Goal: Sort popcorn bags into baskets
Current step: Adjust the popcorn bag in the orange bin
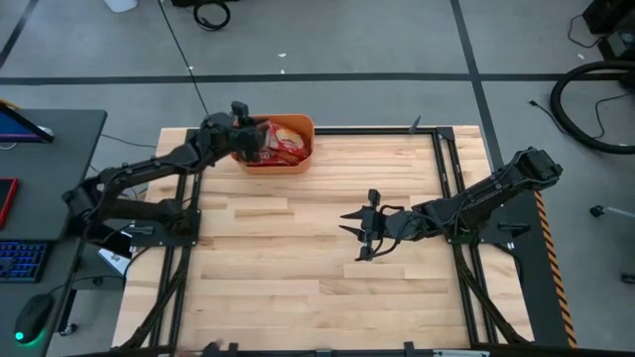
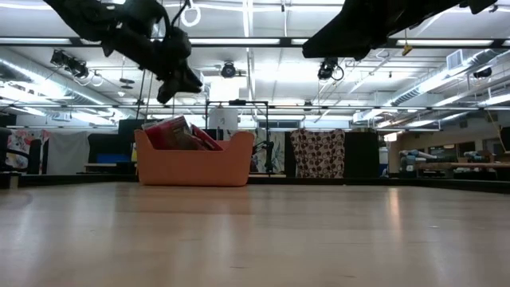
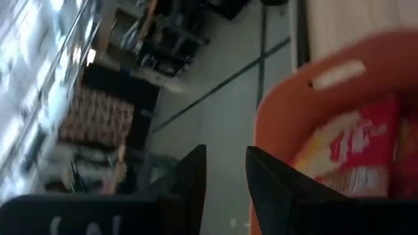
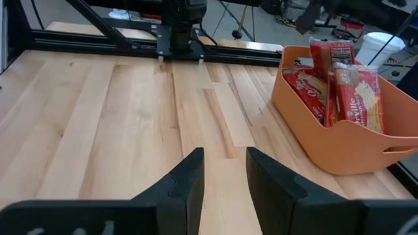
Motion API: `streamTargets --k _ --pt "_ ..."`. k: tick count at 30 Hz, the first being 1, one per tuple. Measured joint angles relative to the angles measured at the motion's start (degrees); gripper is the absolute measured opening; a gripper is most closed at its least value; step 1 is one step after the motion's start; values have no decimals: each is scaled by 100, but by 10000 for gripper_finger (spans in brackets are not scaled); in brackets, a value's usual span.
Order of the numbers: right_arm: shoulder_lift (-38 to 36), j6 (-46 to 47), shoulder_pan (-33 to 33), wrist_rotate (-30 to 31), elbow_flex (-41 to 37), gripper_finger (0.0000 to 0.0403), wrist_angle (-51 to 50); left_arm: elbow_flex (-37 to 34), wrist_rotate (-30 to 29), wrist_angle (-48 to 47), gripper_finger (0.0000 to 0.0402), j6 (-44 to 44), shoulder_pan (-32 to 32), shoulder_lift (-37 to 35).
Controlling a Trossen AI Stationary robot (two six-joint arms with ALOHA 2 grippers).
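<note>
The orange basket [image 1: 299, 163] [image 2: 195, 167] [image 4: 339, 149] stands at the table's far edge, left of centre. Several red popcorn bags [image 1: 285, 142] [image 2: 178, 132] [image 4: 341, 83] stand on edge inside it, leaning on each other and on its walls. My left gripper [image 1: 247, 139] [image 2: 172, 86] [image 3: 225, 175] hovers above the basket's left end, open, with nothing between its fingers. Its wrist view shows the basket's rim [image 3: 297, 98] and a bag [image 3: 356, 147] beyond the fingers. My right gripper [image 1: 355, 235] [image 4: 225, 171] is open over the bare middle of the table, right of the basket.
Black frame rails [image 1: 448, 169] run along the table's left, right and far edges. The left arm's base [image 1: 149, 213] and the right arm's base [image 1: 496, 223] stand on the sides. A desk with a keyboard [image 1: 22, 263] lies left of the table. Bare wood [image 1: 298, 288] fills the near half.
</note>
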Motion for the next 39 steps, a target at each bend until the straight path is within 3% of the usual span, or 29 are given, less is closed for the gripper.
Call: streamTargets --k 4,10,15,20,26,30,33,36,39 --pt "0 0 -4 4 1 118 0 17 -575 -368 114 -1351 -26 -161" --pt "0 0 -112 -25 2 118 4 539 -596 -2139 115 -2427 333 -90" --pt "0 0 -195 -199 2 118 48 932 -378 -2904 118 -3002 695 -62" --pt "0 -64 -219 -239 2 118 48 1012 303 -3229 162 -3661 913 -61" --pt "0 -105 -216 -282 2 118 48 913 487 -3319 214 -3658 982 119" --pt "0 -105 -214 -330 2 118 52 712 -15 -3099 219 -3212 989 439" --pt "0 -105 -201 -332 2 118 48 672 -62 -3111 219 -3044 989 676" --pt "0 -107 -197 -338 2 118 46 671 -62 -3062 202 -3017 989 814" --pt "0 -115 -199 -337 2 118 47 671 -63 -2977 155 -3006 971 872"
